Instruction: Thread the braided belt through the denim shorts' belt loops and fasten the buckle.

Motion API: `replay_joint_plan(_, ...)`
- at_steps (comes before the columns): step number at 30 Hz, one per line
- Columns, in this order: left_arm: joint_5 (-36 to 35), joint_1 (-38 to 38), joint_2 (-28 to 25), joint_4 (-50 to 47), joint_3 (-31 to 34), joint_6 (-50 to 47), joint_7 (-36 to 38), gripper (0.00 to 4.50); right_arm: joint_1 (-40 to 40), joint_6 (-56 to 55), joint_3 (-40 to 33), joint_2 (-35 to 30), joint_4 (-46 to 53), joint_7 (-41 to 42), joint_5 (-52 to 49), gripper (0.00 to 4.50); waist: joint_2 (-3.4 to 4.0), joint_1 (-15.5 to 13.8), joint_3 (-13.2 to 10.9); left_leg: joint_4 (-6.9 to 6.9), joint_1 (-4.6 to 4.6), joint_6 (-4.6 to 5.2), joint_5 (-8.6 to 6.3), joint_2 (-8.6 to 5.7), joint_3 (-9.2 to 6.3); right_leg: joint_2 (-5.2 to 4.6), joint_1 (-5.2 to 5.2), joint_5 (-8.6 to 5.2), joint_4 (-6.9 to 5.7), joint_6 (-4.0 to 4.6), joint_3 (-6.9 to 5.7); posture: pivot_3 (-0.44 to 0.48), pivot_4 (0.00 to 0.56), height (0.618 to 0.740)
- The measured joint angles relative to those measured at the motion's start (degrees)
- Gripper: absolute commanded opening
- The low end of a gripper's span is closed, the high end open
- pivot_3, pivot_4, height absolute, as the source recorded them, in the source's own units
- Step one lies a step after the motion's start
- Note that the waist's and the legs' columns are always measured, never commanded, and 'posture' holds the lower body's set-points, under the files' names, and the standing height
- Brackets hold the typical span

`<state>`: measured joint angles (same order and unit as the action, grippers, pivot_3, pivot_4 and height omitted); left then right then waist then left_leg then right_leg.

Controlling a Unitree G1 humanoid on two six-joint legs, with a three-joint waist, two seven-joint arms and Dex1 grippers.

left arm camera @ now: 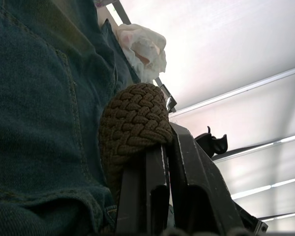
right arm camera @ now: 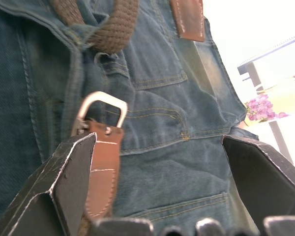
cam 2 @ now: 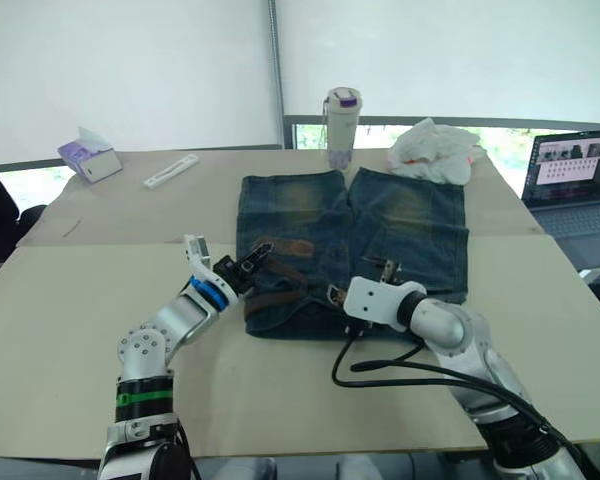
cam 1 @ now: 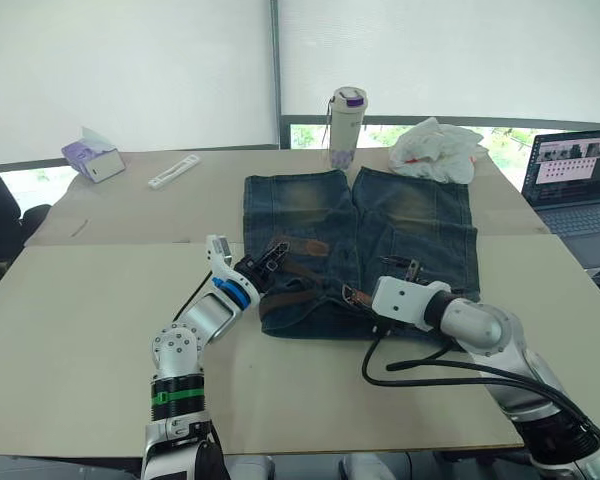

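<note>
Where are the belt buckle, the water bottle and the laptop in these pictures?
buckle [right arm camera: 102, 111]: right wrist view, on the silver frame's top bar.
water bottle [cam 1: 344, 128]: left eye view, on its white body.
laptop [cam 1: 570, 170]: left eye view, on its lit screen.

Dark brown braided belt [left arm camera: 133, 120] with its woven plait sits against the black left fingers [left arm camera: 187, 172], blue denim shorts [right arm camera: 177, 147] with paler faded patches and tan stitching spread beyond, silver buckle [right arm camera: 102, 109] on smooth reddish-brown leather beside the black right fingers [right arm camera: 69, 172].

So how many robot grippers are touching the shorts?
2. The left gripper is at the shorts' left side, pinching the braided belt. The right gripper is open at the waistband, beside the buckle.
</note>
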<state>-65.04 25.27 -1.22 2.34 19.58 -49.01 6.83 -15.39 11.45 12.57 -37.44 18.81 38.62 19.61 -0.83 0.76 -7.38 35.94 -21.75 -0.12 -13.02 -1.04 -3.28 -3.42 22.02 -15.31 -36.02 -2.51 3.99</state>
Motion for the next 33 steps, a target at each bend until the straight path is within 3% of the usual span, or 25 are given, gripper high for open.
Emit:
replay_joint_plan(22,0.4,-2.9,-0.6,-1.8,-2.8,-0.1,0.4,0.00,-0.2,0.3,1.0,-0.2,-1.5,-1.7,5.0,4.49,0.01,0.0,0.0,0.00,0.03,0.00,0.00,0.00,-0.02,-0.01,0.00,0.00,-0.02,0.01,0.01,0.000,0.150,0.740)
replay_joint_plan(33,0.4,-3.5,-0.6,-1.9,-2.8,0.0,0.3,0.00,-2.4,0.3,4.4,5.5,-3.5,-4.2,9.1,4.49,0.00,0.1,0.0,0.00,0.04,-0.01,0.01,0.01,-0.05,0.00,0.00,0.01,-0.04,0.01,0.02,0.000,0.150,0.740)
